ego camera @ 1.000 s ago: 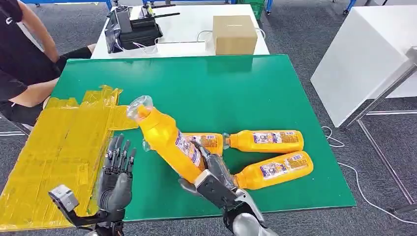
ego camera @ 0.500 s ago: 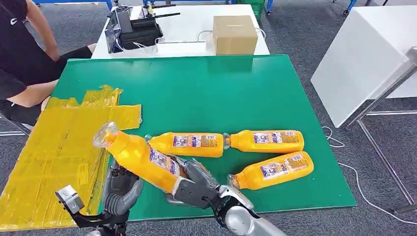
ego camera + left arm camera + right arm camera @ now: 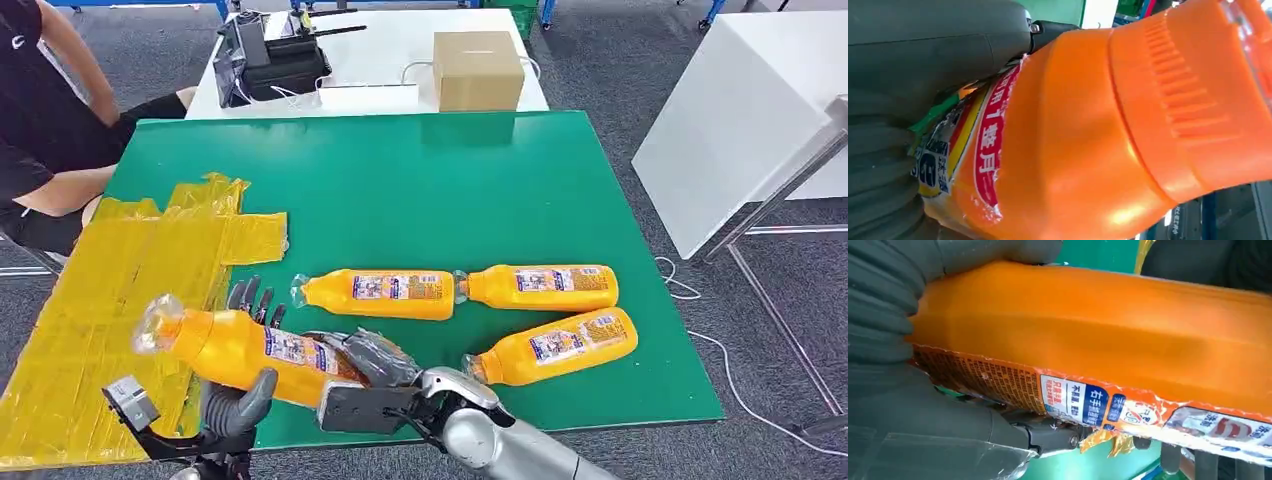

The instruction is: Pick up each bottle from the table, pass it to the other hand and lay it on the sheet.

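Observation:
My right hand (image 3: 365,375) grips an orange bottle (image 3: 240,350) by its labelled base end, nearly level, with the clear cap end pointing left over the yellow sheet (image 3: 110,290). My left hand (image 3: 235,405) sits under and behind the bottle, its fingers (image 3: 250,296) standing straight behind it and its thumb rising in front. The left wrist view has the bottle (image 3: 1108,130) pressed close against the left hand (image 3: 923,60). In the right wrist view the right hand (image 3: 893,340) wraps the bottle (image 3: 1098,340). Three more orange bottles (image 3: 385,294) (image 3: 545,286) (image 3: 560,345) lie on the green table (image 3: 420,190).
A person (image 3: 40,130) sits at the table's far left, beside the sheet. Behind the green table a white table carries a cardboard box (image 3: 476,68) and a black device (image 3: 275,60). Another white table (image 3: 740,110) stands to the right.
My right hand has swung the bottle leftward and tipped it from steeply tilted to nearly level, bringing it into my left hand. The left hand now cradles it from below.

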Robot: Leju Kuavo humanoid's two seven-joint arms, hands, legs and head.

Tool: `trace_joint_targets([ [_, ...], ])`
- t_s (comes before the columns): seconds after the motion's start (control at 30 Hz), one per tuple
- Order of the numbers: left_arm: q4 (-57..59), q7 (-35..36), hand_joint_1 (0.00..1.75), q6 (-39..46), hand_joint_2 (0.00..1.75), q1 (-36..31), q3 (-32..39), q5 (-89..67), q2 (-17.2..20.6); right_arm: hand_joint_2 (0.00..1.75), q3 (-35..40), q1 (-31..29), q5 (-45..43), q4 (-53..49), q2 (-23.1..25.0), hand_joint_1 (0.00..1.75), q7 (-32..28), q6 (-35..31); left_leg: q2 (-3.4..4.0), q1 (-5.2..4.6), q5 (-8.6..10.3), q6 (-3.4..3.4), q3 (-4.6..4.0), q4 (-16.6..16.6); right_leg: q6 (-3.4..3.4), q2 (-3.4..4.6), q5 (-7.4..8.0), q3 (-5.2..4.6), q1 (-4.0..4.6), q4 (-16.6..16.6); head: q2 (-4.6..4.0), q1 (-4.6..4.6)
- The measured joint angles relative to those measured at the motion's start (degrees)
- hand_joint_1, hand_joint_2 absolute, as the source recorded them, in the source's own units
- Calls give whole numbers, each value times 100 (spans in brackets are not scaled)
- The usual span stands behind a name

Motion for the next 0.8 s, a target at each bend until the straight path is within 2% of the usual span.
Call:
trace_joint_targets([
  [0.03, 11, 9, 175, -9, 175, 0, 15, 32, 0, 175, 46, -47, -11, 22, -2, 173, 11, 11, 0, 0, 0, 0, 0, 0, 0, 0, 0, 0, 0, 0, 0, 2],
  [0.73, 170, 17, 175, -140, 175, -9, 160, 258, -59, 175, 262, -233, -125, 251, 0, 175, 109, -18, 0, 0, 0, 0, 0, 0, 0, 0, 0, -1, 0, 0, 0, 0],
  [0.77, 170, 17, 175, -149, 175, -9, 160, 269, -61, 175, 264, -233, -125, 251, 0, 159, 114, -22, 0, 0, 0, 0, 0, 0, 0, 0, 0, -1, 0, 0, 0, 0],
  [0.8, 173, 17, 175, -155, 175, -9, 162, 269, -68, 175, 264, -233, -125, 260, 0, 5, 116, -26, 0, 0, 0, 0, 0, 0, 0, 0, 0, -1, 0, 0, 0, 0],
])
